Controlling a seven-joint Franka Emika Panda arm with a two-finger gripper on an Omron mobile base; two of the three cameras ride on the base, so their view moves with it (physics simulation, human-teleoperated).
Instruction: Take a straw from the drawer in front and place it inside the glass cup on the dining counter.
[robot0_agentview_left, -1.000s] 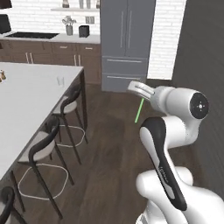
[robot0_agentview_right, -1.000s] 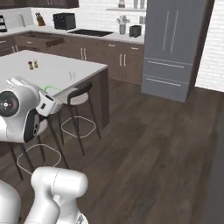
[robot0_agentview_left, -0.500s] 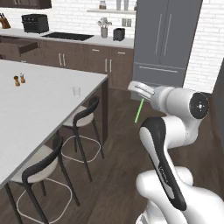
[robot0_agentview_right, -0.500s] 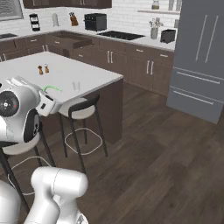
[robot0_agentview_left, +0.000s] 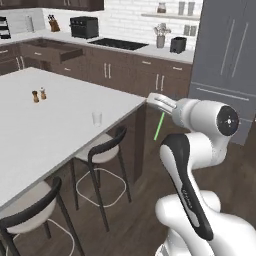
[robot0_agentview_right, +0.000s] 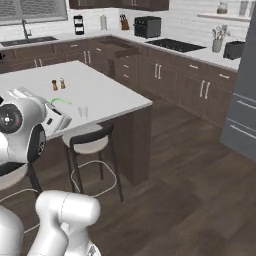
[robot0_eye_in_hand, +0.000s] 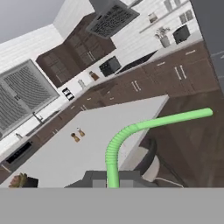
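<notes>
Bright even rendered light, faint shadows, slightly soft, low-resolution detail

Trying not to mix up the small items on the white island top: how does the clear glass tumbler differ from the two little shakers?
The clear glass cup is colourless; the shakers are brown and white. The cup stands alone near the counter's edge; the shakers sit paired farther in. All stand upright, similar in height.

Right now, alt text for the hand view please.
A bright-green bendy straw rises from between the shut fingers, bending right over the floor. Behind it lies the white dining counter with two shakers, then dark cabinets, an open drawer and a brick backsplash.
</notes>
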